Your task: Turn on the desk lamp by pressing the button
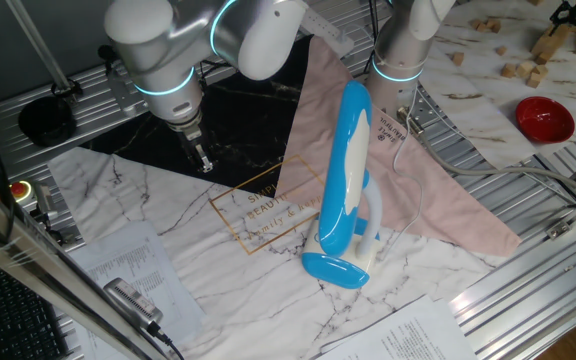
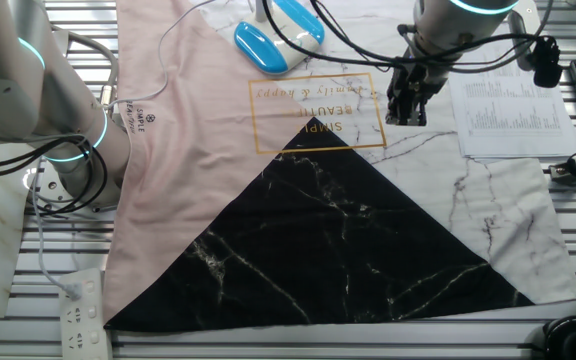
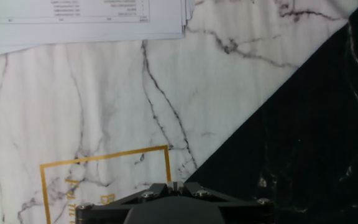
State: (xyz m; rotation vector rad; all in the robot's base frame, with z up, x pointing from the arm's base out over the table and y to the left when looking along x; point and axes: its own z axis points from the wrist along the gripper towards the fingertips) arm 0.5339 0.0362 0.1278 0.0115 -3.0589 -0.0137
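The desk lamp point(image 1: 346, 170) stands on the marble mat. It has a long blue and white head, a white curved neck and an oval blue base point(image 1: 336, 268). In the other fixed view only its base point(image 2: 261, 45) and neck show, at the top edge. I cannot make out its button. My gripper point(image 1: 201, 155) hangs above the mat to the left of the lamp, well apart from it, and also shows in the other fixed view point(image 2: 405, 105). In the hand view the fingertips point(image 3: 174, 185) touch each other with nothing between them. The lamp is out of the hand view.
A pink cloth point(image 1: 418, 190) lies behind and beside the lamp. A red bowl point(image 1: 544, 117) and wooden blocks point(image 1: 513, 60) sit at the far right. Printed papers point(image 2: 493, 105) lie by the gripper. A second arm point(image 1: 408, 40) stands behind the lamp. A power strip point(image 2: 80, 310) lies at the table's corner.
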